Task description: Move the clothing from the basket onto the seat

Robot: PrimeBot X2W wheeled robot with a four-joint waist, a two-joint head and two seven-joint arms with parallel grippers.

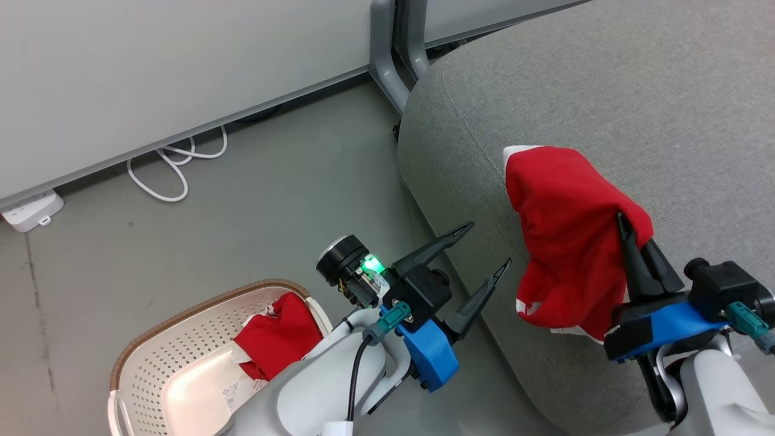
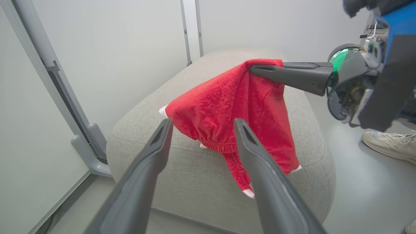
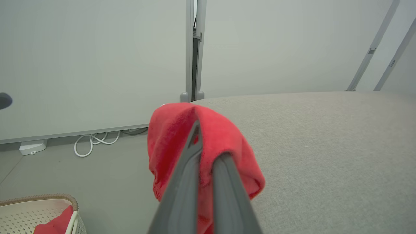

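The grey seat (image 1: 605, 91) takes up the right side of the head view, with its rounded corner and seam turned toward the robot, the part a load lifted from the floor would reach first. On the grey floor (image 1: 272, 181) to the robot's left stands the basket (image 1: 181, 345), cream and perforated with a brown rim. It sits low and well apart from the cushion top, so each piece has to be lifted up and across. A red garment (image 1: 563, 230) with an elastic waistband and white trim hangs bunched from the right gripper (image 1: 626, 233), whose two dark fingers are pressed together with the fabric pinched between them near its top fold. Gripped that high, the cloth droops free over the near edge of the seat, and I cannot tell whether its lower hem touches the upholstery. My reading is that it is on its way to a drop spot further onto the cushion and not yet released. A second red piece (image 1: 278, 342) lies crumpled in the basket's far right corner, waiting its turn. The left gripper (image 1: 488, 243) hovers between basket and seat with its fingers spread wide and nothing in them, probably held clear and ready. A white cable (image 1: 175, 172) loops along the wall base near a white power strip (image 1: 30, 209), and a pale shoe (image 2: 390, 144) stands beyond the seat. The one printed thing is a small label (image 1: 229, 387) on the basket floor, too small to read; the visible fabric is plain red with white trim
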